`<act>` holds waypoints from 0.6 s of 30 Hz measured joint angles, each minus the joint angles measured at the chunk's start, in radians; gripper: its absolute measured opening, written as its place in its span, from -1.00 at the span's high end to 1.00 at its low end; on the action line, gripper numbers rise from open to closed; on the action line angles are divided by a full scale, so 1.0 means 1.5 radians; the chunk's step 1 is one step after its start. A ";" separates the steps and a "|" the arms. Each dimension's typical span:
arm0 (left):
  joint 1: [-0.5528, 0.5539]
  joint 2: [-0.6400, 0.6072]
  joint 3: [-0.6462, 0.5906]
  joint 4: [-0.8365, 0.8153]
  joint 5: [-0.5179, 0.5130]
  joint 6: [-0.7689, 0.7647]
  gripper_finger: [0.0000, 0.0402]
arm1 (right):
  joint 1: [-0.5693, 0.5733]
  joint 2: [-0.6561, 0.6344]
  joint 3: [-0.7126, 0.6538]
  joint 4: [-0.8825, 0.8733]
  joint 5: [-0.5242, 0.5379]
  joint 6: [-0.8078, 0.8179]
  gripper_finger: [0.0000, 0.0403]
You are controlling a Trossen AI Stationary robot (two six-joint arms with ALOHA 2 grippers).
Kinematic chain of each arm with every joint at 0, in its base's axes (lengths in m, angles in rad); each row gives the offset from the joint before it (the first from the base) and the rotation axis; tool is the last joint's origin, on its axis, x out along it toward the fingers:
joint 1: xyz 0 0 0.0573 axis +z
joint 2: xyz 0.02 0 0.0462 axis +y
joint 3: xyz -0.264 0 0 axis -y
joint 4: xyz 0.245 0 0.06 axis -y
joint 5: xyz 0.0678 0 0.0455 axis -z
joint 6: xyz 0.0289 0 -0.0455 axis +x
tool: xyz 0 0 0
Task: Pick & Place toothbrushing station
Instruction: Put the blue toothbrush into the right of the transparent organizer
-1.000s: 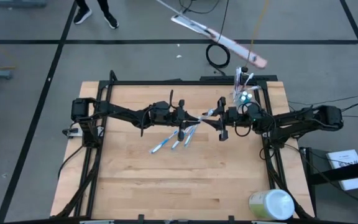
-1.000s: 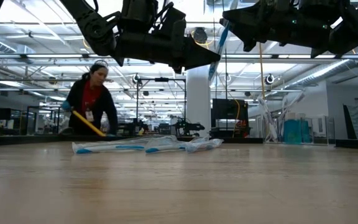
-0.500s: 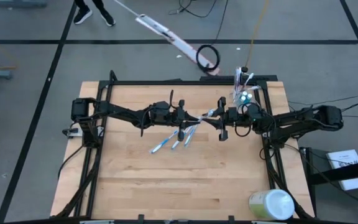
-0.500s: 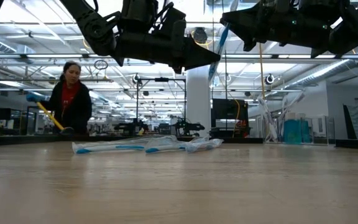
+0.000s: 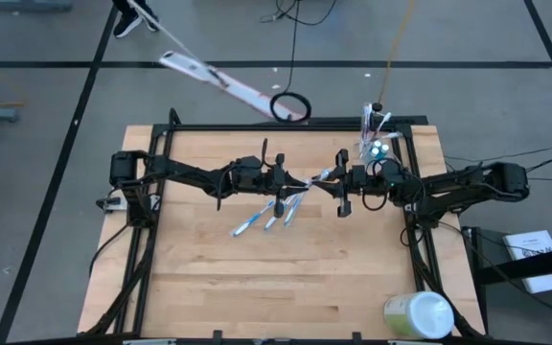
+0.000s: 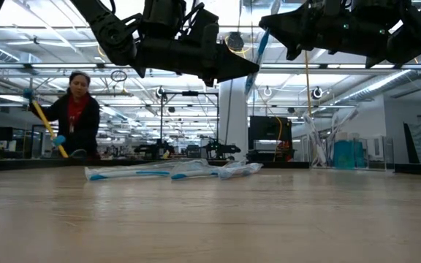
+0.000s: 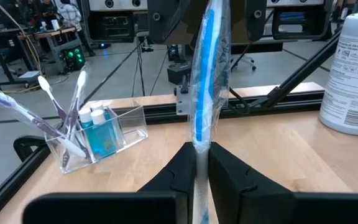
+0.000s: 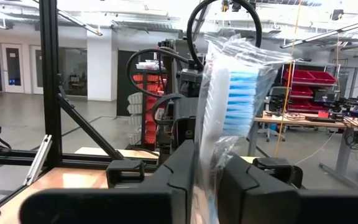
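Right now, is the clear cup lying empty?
No, the clear cup holds purple toothbrushes and white-capped teal tubes.

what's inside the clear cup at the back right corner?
The clear cup holds purple and white toothbrushes standing tilted, heads up, plus two small white-capped teal tubes. The left wrist view shows its contents through the wall; its floor is hidden behind the tubes.

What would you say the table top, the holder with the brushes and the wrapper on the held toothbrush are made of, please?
Table top: pale wood, matte, going by the plank lines and grain. Holder: probably clear hard plastic; the white-capped teal tubes show through its flat, glossy walls. Wrapper on the held toothbrush: thin clear plastic film, judging by its wrinkles and glints.
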 joint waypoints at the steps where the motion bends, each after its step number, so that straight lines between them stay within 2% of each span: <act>1: 0.000 0.000 0.000 0.000 0.000 0.000 0.84 | 0.000 0.000 0.000 0.000 0.000 0.000 0.85; 8: 0.000 0.000 0.000 -0.002 0.000 -0.001 0.84 | 0.000 0.000 0.000 -0.004 0.000 -0.017 0.92; 18: 0.000 0.000 0.000 -0.002 0.000 -0.009 0.81 | 0.000 0.000 0.000 -0.004 0.000 -0.017 0.92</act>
